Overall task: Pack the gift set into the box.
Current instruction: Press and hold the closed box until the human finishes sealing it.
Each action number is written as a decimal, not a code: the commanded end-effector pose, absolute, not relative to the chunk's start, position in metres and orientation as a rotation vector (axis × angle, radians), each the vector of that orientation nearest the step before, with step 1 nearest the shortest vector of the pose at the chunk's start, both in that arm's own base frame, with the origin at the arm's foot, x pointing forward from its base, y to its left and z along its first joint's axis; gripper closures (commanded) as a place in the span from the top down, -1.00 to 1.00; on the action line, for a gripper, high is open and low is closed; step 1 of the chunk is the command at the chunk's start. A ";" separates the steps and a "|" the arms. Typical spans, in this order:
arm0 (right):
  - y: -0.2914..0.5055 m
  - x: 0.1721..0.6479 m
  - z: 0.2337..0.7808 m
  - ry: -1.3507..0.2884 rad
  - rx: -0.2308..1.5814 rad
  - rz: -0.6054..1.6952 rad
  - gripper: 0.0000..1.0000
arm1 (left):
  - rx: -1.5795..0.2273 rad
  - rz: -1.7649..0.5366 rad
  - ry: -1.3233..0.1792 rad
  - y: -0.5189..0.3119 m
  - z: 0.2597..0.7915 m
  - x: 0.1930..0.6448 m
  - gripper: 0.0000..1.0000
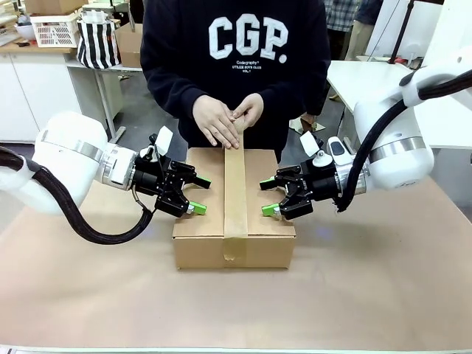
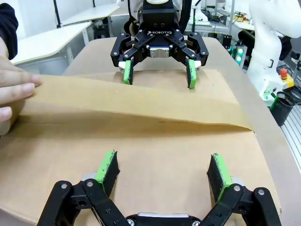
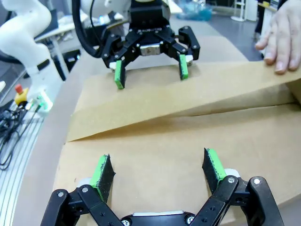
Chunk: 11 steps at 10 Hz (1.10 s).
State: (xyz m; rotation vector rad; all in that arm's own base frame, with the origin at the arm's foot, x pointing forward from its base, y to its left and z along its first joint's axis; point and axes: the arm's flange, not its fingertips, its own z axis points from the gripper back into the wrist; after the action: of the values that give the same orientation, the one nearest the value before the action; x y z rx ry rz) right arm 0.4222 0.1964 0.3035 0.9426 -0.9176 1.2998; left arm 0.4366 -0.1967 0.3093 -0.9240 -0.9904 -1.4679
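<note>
Left gripper sat at the box's left side, fingers spread, nothing between them. Green pads pointed in over the left half of the closed top; whether they touched the cardboard wasn't clear. Right gripper mirrored it on the right half, also spread and empty.

Box stood mid-table on brown paper, top flaps down. Gift set wasn't visible, flaps covered the inside.

Tape strip ran along the centre seam from the far edge, across the top and down the near face. Front view: person's hands lay together on the strip's far end at the box's far edge.

Left wrist view: own pads wide apart over the top panel, strip crossing between them and the right gripper facing from the far side. Strip lay at a slant there, one long edge lifted off the cardboard, not stuck flat. A hand pressed its end at the picture's left edge.

Right wrist view: same layout reversed. Own pads apart over the panel, left gripper opposite, strip raised along one edge, a hand's fingers on it at upper right.

Behind the person: a white bench with a white crate and a striped bag.
</note>
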 end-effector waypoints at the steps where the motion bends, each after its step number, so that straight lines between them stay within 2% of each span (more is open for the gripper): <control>1: 0.195 0.420 0.301 -0.928 0.942 1.318 1.00 | -0.925 -1.478 -0.998 -0.195 0.307 0.435 1.00; 11: 0.195 0.420 0.301 -0.928 0.942 1.318 1.00 | -0.925 -1.478 -0.998 -0.195 0.307 0.435 1.00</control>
State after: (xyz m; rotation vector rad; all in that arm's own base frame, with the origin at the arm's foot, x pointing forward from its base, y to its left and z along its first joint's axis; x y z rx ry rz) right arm 0.4222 0.1964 0.3036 0.9426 -0.9177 1.2999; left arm 0.4366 -0.1967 0.3093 -0.9239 -0.9904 -1.4678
